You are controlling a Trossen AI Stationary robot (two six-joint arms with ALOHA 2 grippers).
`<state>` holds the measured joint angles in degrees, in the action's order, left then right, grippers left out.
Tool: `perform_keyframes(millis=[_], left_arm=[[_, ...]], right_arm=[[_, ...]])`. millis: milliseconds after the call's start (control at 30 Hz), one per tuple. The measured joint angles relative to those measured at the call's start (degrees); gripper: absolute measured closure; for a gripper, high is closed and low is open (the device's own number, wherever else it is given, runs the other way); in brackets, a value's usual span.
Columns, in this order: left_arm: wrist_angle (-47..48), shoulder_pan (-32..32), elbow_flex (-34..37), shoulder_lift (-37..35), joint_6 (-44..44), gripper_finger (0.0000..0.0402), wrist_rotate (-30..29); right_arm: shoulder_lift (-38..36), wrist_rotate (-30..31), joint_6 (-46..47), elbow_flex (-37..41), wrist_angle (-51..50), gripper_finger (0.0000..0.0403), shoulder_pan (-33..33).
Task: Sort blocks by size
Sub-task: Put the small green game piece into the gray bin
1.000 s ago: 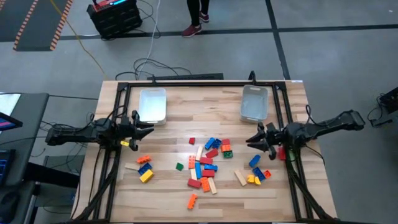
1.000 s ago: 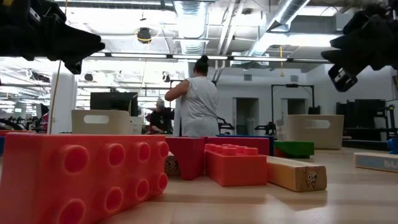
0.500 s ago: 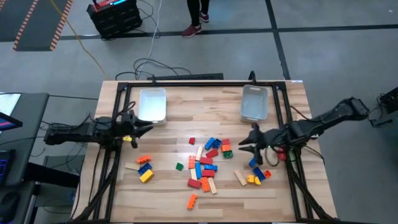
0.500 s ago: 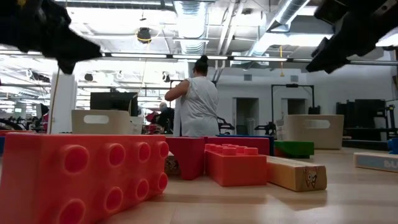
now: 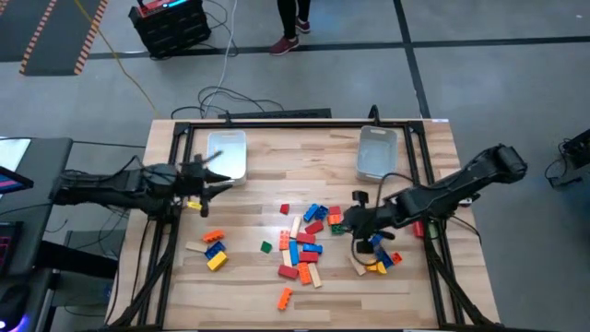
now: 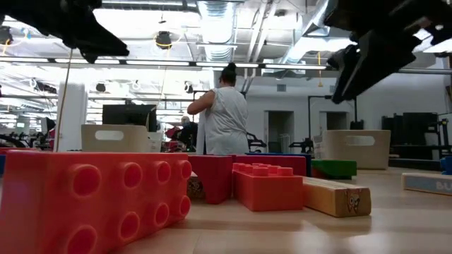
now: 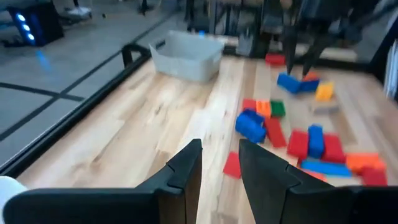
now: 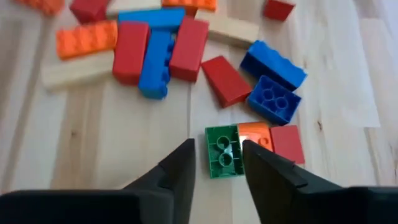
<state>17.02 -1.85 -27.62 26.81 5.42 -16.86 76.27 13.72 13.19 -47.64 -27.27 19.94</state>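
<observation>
Many blocks [image 5: 304, 242] in red, blue, orange, yellow, green and tan lie scattered on the middle of the wooden table. A smaller group [image 5: 380, 258] lies toward the right, and another [image 5: 214, 249] toward the left. My right gripper [image 8: 217, 155] hovers open over the right side of the middle pile [image 5: 352, 223], slanting down. A green block [image 8: 224, 151] joined to an orange one [image 8: 255, 135] lies below the gap. My left gripper [image 7: 219, 152] stands open at the table's left [image 5: 214, 182], near the left bin, with nothing between its fingers.
Two clear bins stand at the far side, one left [image 5: 227, 153] and one right [image 5: 376, 150]. A black metal frame [image 5: 277, 124] runs around the table. In the low view a big red block [image 6: 92, 201] lies close to the camera, and a person [image 6: 224, 116] stands in the room behind.
My right gripper has swung from the table's right side toward the middle pile and tipped downward over the blocks. My left gripper has risen a little and lifted its tip. No block has moved.
</observation>
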Motion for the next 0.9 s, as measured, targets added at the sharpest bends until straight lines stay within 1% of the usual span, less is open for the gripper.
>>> perform_keyframes(millis=[200,267,333,467,667,733,900], left_arm=[[-1.68,-0.98,-2.28,9.27,-0.43,0.0262,0.00],[-1.96,-1.39,-3.33,11.45,-0.47,0.0249,-0.02],[-2.00,-1.84,-4.16,13.23,-0.47,0.0240,-0.02],[-2.59,-2.05,-4.81,15.51,-0.43,0.0235,-0.02],[-4.07,-2.05,-4.87,16.67,-0.63,0.0234,-0.04],[-4.09,-2.05,-4.87,16.67,-0.61,0.0234,-0.04],[-4.09,-2.05,-4.87,16.67,-0.29,0.0234,-0.04]], right_arm=[[9.09,-0.06,-1.66,-5.05,-8.21,0.0145,0.38],[11.47,-0.07,-1.68,-6.36,-9.79,0.0126,0.18],[13.50,-0.07,-1.79,-7.19,-9.47,0.0116,0.18],[16.95,-0.09,-3.02,-7.51,-8.34,0.0112,0.18],[21.44,0.14,-4.57,-7.51,-5.64,0.0112,0.17],[22.05,1.01,-4.76,-7.53,-5.36,0.0112,0.07],[21.99,1.03,-4.85,-7.51,-5.19,0.0112,0.07]])
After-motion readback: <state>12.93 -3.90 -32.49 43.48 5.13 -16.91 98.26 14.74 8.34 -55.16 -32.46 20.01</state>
